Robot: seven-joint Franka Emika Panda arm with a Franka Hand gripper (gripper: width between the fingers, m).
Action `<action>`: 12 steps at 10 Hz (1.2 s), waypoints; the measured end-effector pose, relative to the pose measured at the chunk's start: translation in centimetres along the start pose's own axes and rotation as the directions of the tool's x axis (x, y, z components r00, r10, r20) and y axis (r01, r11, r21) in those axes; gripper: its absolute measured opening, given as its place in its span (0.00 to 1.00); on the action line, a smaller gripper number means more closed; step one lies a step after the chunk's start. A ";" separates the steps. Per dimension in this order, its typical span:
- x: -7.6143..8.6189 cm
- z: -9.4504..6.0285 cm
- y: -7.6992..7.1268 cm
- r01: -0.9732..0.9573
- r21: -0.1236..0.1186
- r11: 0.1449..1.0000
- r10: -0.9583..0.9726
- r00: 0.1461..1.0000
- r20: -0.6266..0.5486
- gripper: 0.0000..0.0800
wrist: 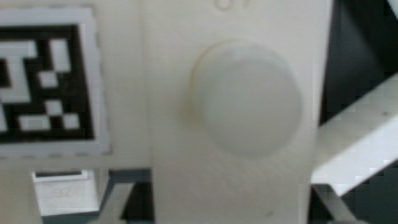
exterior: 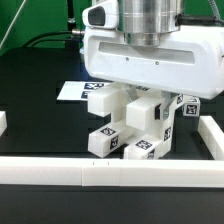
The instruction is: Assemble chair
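Note:
The chair's white blocky parts (exterior: 128,138) stand clustered near the front rail in the exterior view, black-and-white tags showing on several faces. My gripper (exterior: 141,102) comes down on top of the cluster, and its broad white hand hides the upper parts. In the wrist view a tall white chair part (wrist: 231,110) with a smooth oval bump fills the middle, with a tag (wrist: 39,85) on the face beside it. This part runs down between my two dark fingers (wrist: 135,205), which press against its sides. The gripper (wrist: 231,208) is shut on it.
A long white rail (exterior: 100,172) runs along the front of the black table, with short rails at the exterior view's right (exterior: 212,135) and left (exterior: 3,122). The marker board (exterior: 72,91) lies flat behind the parts. Black cables sit at the back.

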State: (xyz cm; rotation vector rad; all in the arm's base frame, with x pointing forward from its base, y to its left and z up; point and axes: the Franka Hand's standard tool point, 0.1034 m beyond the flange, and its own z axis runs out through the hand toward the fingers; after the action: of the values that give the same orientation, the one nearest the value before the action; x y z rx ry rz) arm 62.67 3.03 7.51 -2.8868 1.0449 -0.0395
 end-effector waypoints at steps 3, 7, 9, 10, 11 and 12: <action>0.1 0.0 -0.2 -0.008 -0.003 1.000 0.008 1.000 0.002 0.36; 0.1 0.0 -0.2 -0.008 -0.003 1.000 0.008 1.000 0.002 0.76; 0.1 0.0 -0.2 -0.008 -0.003 1.000 0.008 1.000 0.002 0.80; 0.1 0.0 -0.2 -0.008 -0.003 1.000 0.008 1.000 0.002 0.81; 0.1 0.0 -0.2 -0.008 -0.003 1.000 0.008 1.000 0.002 0.81; 0.0 0.1 -0.2 -0.010 -0.003 1.000 0.010 1.000 0.003 0.81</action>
State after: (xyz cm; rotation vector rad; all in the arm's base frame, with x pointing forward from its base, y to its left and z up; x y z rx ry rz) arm 62.86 3.18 7.46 -2.8837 1.0595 -0.0337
